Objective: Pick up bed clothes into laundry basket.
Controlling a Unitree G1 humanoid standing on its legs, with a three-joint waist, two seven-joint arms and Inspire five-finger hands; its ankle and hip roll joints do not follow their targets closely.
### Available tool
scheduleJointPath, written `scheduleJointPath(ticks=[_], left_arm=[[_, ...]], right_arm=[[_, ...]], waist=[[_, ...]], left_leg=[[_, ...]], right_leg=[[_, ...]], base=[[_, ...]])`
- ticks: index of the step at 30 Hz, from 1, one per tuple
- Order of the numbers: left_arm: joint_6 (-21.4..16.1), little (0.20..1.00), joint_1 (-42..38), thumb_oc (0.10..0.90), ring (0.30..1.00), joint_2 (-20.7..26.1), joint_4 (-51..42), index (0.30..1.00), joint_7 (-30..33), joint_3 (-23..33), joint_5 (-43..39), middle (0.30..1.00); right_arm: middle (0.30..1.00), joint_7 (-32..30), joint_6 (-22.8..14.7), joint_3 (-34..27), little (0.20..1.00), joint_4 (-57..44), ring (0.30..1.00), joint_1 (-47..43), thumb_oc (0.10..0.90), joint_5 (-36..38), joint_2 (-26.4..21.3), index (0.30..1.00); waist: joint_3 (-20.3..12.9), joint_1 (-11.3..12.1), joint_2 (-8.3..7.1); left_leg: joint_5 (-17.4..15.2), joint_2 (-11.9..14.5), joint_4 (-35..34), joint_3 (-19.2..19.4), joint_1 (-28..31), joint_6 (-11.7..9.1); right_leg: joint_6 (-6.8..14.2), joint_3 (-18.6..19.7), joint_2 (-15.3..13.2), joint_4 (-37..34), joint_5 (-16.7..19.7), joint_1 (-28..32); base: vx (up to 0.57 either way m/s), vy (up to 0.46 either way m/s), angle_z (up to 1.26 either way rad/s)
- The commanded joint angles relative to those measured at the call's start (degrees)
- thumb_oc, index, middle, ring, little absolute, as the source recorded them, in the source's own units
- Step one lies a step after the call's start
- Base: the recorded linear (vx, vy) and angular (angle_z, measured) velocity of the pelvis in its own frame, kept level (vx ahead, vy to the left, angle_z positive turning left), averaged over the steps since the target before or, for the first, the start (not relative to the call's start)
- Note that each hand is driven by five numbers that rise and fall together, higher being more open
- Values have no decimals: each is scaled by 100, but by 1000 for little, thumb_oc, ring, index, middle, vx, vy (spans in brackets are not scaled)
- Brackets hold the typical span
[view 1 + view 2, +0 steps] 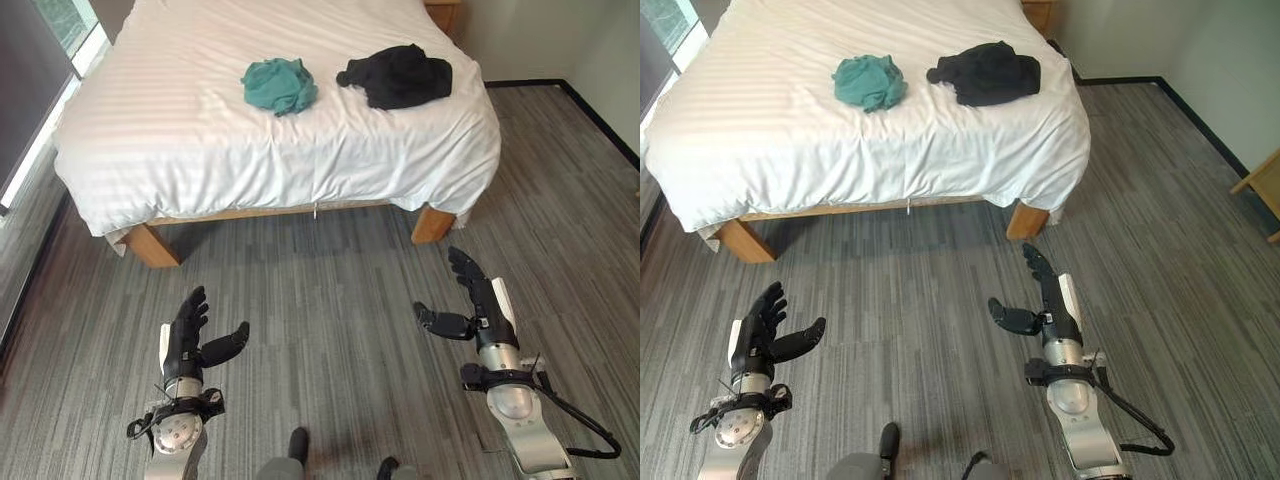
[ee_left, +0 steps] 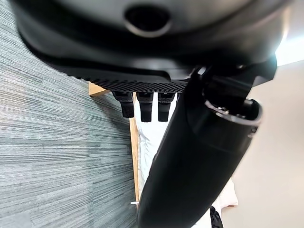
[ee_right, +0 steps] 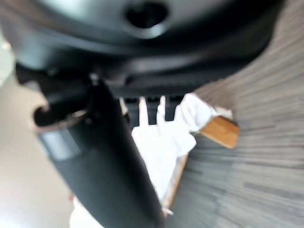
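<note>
The left hand (image 1: pixel 190 335) and right hand (image 1: pixel 478 300) hung nearest, over the grey floor (image 1: pixel 330 300), fingers straight and thumbs spread, holding nothing. Farther off on the white bed (image 1: pixel 200 140) lay a teal garment (image 1: pixel 279 85) on the left and a black garment (image 1: pixel 400 75) just right of it, apart.

A bedroom: white-sheeted bed (image 1: pixel 200 140) on a wooden frame, grey plank floor (image 1: pixel 330 300).

Head stereo pair downward onto bed (image 1: pixel 270 150); wrist cameras close along hands.
</note>
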Motion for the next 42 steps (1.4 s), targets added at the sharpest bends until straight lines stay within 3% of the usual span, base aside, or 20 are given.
scheduleJointPath(ticks=[1, 4, 5, 8, 13, 15, 16, 18, 20, 21, 22, 23, 25, 28, 30, 31, 32, 35, 38, 42], left_arm=[[-421, 900, -264, 800, 900, 556, -575, 900, 52, 299, 141, 900], [-393, 900, -297, 800, 900, 570, -546, 900, 35, 273, 152, 900], [-345, 900, -356, 800, 900, 591, -462, 900, 56, 286, 187, 900], [-316, 900, -453, 800, 900, 625, -329, 900, 100, 325, 257, 900], [-352, 900, -429, 800, 900, 622, -276, 900, 90, 264, 194, 900], [-293, 900, -269, 800, 900, 692, -300, 900, 20, 169, 267, 900], [-305, 900, -100, 800, 900, 675, -326, 900, -33, 130, 249, 900], [-253, 900, -70, 800, 900, 631, -208, 900, -144, -38, 167, 900], [-235, 900, -29, 800, 900, 694, -258, 900, -268, -84, 165, 900], [-254, 900, -4, 800, 900, 692, -279, 900, -312, -68, 163, 900], [-254, 900, -8, 800, 900, 697, -280, 900, -313, -68, 163, 900], [-245, 900, 13, 800, 900, 700, -299, 900, -340, -33, 296, 900], [-248, 900, 61, 800, 900, 682, -363, 900, -349, 18, 381, 900], [-301, 900, 76, 800, 900, 672, -464, 900, -348, 94, 415, 900], [-339, 900, 41, 800, 900, 637, -468, 900, -355, 99, 405, 900], [-330, 900, 68, 800, 900, 594, -451, 900, -353, 107, 401, 900], [-329, 900, 67, 800, 900, 591, -452, 900, -352, 104, 401, 900], [-350, 900, -57, 800, 900, 574, -335, 900, -296, 35, 354, 900], [-334, 900, -144, 800, 900, 577, -242, 900, -299, -83, 378, 900], [-278, 900, -34, 800, 900, 667, -255, 900, -334, -143, 516, 900]], right_arm=[[900, -99, -428, -259, 900, -347, 900, -511, 800, -96, 30, 900], [900, -110, -421, -258, 900, -301, 900, -604, 800, -48, -16, 900], [900, -141, -423, -226, 900, -243, 900, -696, 800, 15, -22, 900], [900, -219, -461, -124, 900, -116, 900, -865, 800, 109, 18, 900], [900, -263, -470, -77, 900, -93, 900, -845, 800, 113, -13, 900], [900, -154, -484, -68, 900, -125, 900, -444, 800, 260, 102, 900], [900, -92, -477, -129, 900, -90, 900, -180, 800, 404, 183, 900], [900, -182, -463, -69, 900, 180, 900, -233, 800, 420, 182, 900], [900, -275, -497, -124, 900, 163, 900, -345, 800, 433, 60, 900], [900, -274, -491, -106, 900, 136, 900, -367, 800, 462, 35, 900], [900, -273, -490, -110, 900, 135, 900, -370, 800, 464, 39, 900], [900, -325, -463, -124, 900, 128, 900, -522, 800, 417, -74, 900], [900, -323, -439, -187, 900, 111, 900, -587, 800, 453, -102, 900], [900, -277, -451, -266, 900, 141, 900, -541, 800, 558, -54, 900], [900, -290, -457, -316, 900, 270, 900, -516, 800, 600, -26, 900], [900, -342, -448, -313, 900, 464, 900, -534, 800, 582, -39, 900], [900, -344, -453, -314, 900, 471, 900, -537, 800, 582, -43, 900], [900, -410, -410, -291, 900, 594, 900, -629, 800, 390, -134, 900], [900, -563, -387, -448, 900, 510, 900, -627, 800, 219, -143, 900], [900, -847, -248, -949, 900, 181, 900, -280, 800, -331, -87, 900]], waist=[[-233, 68, -226], [-189, -53, -283], [-154, -141, -401], [-110, -317, -434], [-172, -518, -525], [-445, -704, -555], [-772, -843, -342], [-848, -838, -224], [-724, -783, -307], [-679, -713, -360], [-683, -734, -401], [-511, -553, -586], [-325, -426, -596], [-163, -265, -616], [-115, -142, -556], [-195, 49, -423], [-186, 53, -457], [-273, 310, -399], [-388, 286, -442], [-685, 107, -493]], left_leg=[[-646, 47, -50, -540, 286, -189], [-821, 99, -147, -666, 490, -283], [-965, 79, -206, -702, 699, -349], [-1255, 277, -215, -816, 996, -439], [-1643, 444, -204, -1099, 1364, -511], [-1687, 853, -30, -1108, 1583, -689], [-1441, 1212, 127, -1065, 1668, -862], [-645, 1331, 1074, -1015, 1035, -1122], [300, 1079, 3138, -727, 118, -1336], [351, 1021, 3970, -509, -153, -1268], [373, 969, 3995, -529, -202, -1256], [-93, 597, 5875, -378, -815, -1014], [-536, 133, 6713, -259, -1345, -966], [-745, -81, 6083, -45, -1843, -889], [-1016, 119, 4387, 169, -1893, -674], [-775, 282, 2042, 188, -1897, -622], [-654, 246, 1860, 214, -1812, -621], [209, 381, -46, -169, -1751, -818], [442, 518, -33, -429, -1942, -972], [490, 530, -99, -353, -1372, -885]], right_leg=[[347, 202, -477, -741, 1194, -364], [320, -63, -360, -1663, 1099, -410], [387, -350, -240, -2502, 1181, -687], [490, -750, 210, -3434, 1520, -972], [498, -928, 363, -3475, 1798, -1428], [198, -818, 499, -3541, 1646, -1230], [135, -905, 666, -3521, 1664, -1231], [13, -916, 769, -3574, 1517, -913], [-277, -1010, 692, -3571, 1284, -559], [-414, -999, 718, -3587, 1132, -398], [-415, -1006, 666, -3588, 1153, -420], [-596, -806, 671, -3588, 874, -142], [-570, -599, 668, -3588, 772, 40], [-477, -419, 589, -3588, 677, 286], [-318, -361, 585, -3588, 514, 517], [-166, -313, 696, -3588, 299, 814], [-168, -304, 658, -3588, 316, 810], [-109, -187, 738, -3588, -11, 1228], [-98, 7, 688, -3588, -182, 1651], [81, 165, 445, -3068, -153, 1775]], base=[[276, -59, 30], [349, -60, 36], [458, -23, 31], [502, -4, 33], [604, -28, 56], [891, -221, -6], [820, -166, 111], [598, -116, 141], [419, -143, 29], [217, -117, 10], [252, -246, -23], [216, -189, -50], [251, -77, -50], [239, 110, -48], [472, 323, -22], [467, 340, -18], [499, 349, -12], [333, 247, -32], [304, 328, -50], [330, 431, -32]])
